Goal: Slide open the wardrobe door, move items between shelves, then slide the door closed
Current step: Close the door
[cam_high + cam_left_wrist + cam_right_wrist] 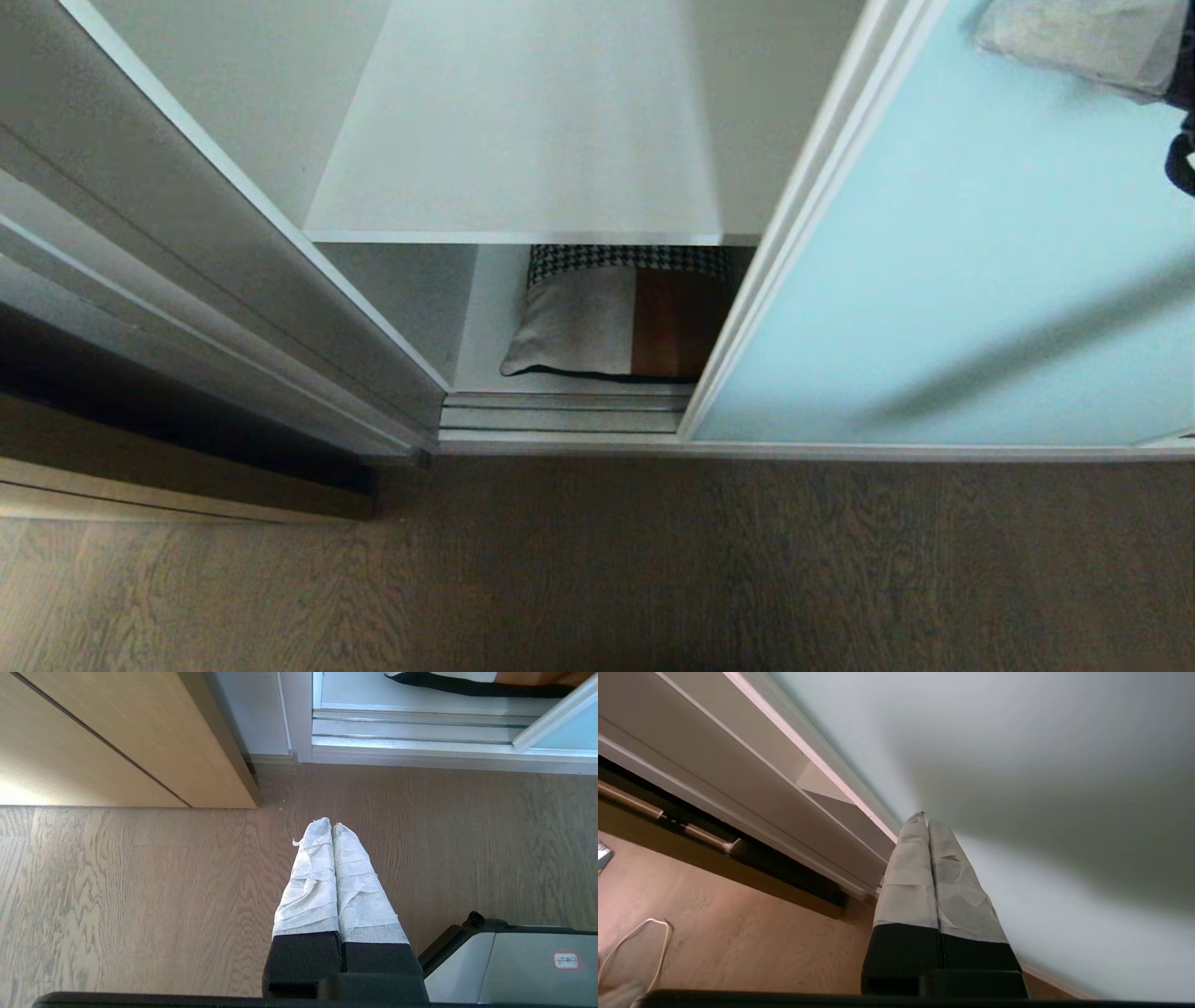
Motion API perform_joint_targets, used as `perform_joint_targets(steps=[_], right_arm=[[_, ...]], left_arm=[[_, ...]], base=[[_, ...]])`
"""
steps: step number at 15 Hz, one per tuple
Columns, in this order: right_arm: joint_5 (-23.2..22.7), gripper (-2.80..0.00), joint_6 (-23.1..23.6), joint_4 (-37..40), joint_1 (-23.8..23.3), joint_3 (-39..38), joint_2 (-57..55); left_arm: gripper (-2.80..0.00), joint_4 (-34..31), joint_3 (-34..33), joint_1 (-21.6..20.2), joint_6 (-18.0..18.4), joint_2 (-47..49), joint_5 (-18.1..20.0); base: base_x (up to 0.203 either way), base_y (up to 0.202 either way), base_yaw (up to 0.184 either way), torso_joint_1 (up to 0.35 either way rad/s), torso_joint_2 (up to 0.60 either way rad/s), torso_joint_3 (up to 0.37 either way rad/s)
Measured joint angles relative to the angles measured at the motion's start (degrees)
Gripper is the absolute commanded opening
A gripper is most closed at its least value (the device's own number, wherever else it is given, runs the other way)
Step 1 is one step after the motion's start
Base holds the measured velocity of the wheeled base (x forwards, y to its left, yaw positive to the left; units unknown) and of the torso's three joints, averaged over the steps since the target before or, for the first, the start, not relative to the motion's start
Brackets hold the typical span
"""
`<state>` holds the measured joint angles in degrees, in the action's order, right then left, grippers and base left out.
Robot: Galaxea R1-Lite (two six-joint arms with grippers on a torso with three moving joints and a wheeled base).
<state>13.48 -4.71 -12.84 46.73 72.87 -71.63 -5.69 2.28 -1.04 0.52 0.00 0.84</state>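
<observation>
1 patchwork cushion [621, 317] lies on the lower of 2 white shelves [523, 177], just behind the floor track. 1 sliding wardrobe door [943, 261] stands partly open, its frame edge overlapping the cushion's brown corner. The right end effector [924, 820], clenched and empty, is raised close to the glass. The left end effector [331, 825], clenched and empty, hangs over the wood floor [597, 569].

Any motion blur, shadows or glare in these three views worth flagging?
Head view: right gripper smeared by motion at the upper right, a broad soft shadow across the sliding wardrobe door; cushion sharp but shaded under the shelf. Left wrist view: crisp, left gripper shut above the floor, bright glare on the tan wood door. Right wrist view: dark soft shadow over the pale panel.
</observation>
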Motion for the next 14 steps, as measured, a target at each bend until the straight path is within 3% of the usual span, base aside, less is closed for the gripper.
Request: perform_joint_targets(steps=[5,8,11,14], right_arm=[[0.34,-2.80,-0.13,-0.68,2.88,2.03,-3.18],[0.48,-2.80,0.18,2.30,7.53,3.06,-3.73],[-5.63,-2.80,0.35,9.81,11.10,4.09,-2.48],[-9.65,-2.80,0.39,11.04,11.56,3.02,1.62]], left_arm=[[-2.80,-0.01,0.00,0.00,-0.01,0.00,-0.02],[-2.80,0.00,0.00,0.00,0.02,0.00,0.00],[-2.80,0.00,0.02,0.00,0.00,0.00,0.04],[-2.80,0.00,0.00,0.00,0.00,0.00,-0.02]], base=[[0.000,0.000,0.000,0.000,0.00,0.000],[0.000,0.000,0.000,0.000,0.00,0.000],[0.000,0.000,0.000,0.000,0.00,0.000],[0.000,0.000,0.000,0.000,0.00,0.000]])
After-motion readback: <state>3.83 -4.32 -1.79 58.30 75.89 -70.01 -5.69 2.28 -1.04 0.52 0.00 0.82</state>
